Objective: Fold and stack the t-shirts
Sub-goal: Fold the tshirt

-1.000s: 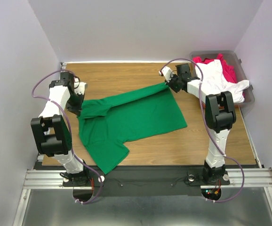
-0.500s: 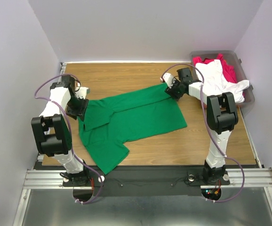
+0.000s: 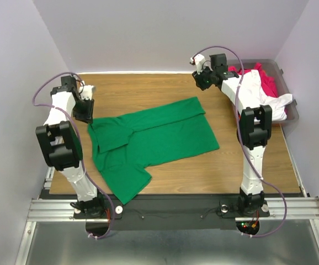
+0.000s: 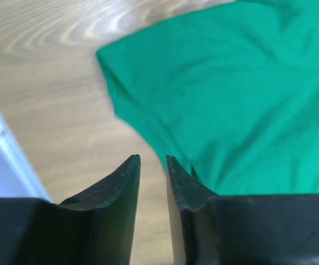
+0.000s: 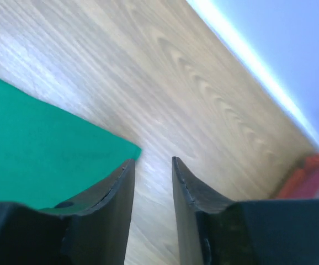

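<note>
Both grippers are letting go. A second ago each was pinching an edge of the green shirt; now the left gripper and the right gripper are hanging above it with their fingers slightly parted and nothing between them, only bare wood showing through each gap. The shirt is lying loose on the table, its far long edge turned over toward the middle as a band. My reading is that the first lengthwise fold is laid and the arms are freeing themselves for a fresh grip, so the job is looking early: this shirt is needing more folds, and the white shirt and red shirt are waiting in the bin.

From the left fingers the cloth is spreading ahead and to the right, with one corner ahead of the tips and a fold running down under the right finger. From the right fingers the shirt's corner is sitting just left of the tips, and a blur of red cloth is showing well off to their right.

The shirt's long axis is running across the table — shoulder end toward the left gripper, hem toward the right one and tilting a little farther away. One sleeve is sticking out toward the arm bases.
</note>
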Robot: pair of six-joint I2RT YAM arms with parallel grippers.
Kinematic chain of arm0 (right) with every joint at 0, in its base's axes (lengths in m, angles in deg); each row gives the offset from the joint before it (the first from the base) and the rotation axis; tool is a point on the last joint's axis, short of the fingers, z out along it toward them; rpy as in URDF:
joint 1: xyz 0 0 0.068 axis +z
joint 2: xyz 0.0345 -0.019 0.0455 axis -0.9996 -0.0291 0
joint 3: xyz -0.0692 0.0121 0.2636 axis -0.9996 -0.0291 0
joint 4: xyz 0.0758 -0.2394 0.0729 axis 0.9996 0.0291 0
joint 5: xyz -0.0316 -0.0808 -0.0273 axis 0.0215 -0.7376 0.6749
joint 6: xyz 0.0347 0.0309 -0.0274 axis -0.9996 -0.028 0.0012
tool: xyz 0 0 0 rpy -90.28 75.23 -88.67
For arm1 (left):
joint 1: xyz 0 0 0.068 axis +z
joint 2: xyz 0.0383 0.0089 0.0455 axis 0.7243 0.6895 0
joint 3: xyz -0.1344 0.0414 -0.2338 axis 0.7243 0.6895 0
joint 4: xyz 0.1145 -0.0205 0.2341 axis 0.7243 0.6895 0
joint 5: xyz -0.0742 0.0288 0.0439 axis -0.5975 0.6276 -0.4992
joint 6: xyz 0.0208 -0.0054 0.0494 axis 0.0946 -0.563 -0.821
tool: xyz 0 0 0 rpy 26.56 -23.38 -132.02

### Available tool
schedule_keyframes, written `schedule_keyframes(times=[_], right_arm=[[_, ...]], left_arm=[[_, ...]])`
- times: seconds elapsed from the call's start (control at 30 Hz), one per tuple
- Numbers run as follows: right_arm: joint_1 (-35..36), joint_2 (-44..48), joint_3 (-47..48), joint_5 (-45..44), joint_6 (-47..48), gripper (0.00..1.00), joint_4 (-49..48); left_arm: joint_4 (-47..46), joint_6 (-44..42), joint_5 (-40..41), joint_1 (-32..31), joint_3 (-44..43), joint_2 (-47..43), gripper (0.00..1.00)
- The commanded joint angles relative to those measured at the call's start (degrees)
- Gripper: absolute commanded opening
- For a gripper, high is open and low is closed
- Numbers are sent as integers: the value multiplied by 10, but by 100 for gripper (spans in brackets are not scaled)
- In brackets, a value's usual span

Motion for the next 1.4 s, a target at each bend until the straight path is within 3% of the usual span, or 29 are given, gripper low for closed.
schedule_keyframes(times=[0.0,0.3,0.53,0.63,0.77,0.93,1.37], right_arm=[[20,-55,36,22,-60,35,47],[23,-121,21,-43,-66,31,46],[0,-159,50,-129,-94,30,48],[-3,-147,53,-114,-92,35,47],[-3,-98,58,-51,-116,50,48],[-1,-33,36,-1,-141,53,51],[13,69,-112,77,-165,43,101]], left_arm=[[-37,22,-23,1,-21,42,32],[-90,36,8,15,-37,141,25],[-79,50,-20,18,-148,223,24],[-55,45,-48,19,-221,239,29],[-29,32,-85,21,-243,214,42],[-8,-2,-132,25,-210,124,51],[10,-85,-174,9,30,-8,47]])
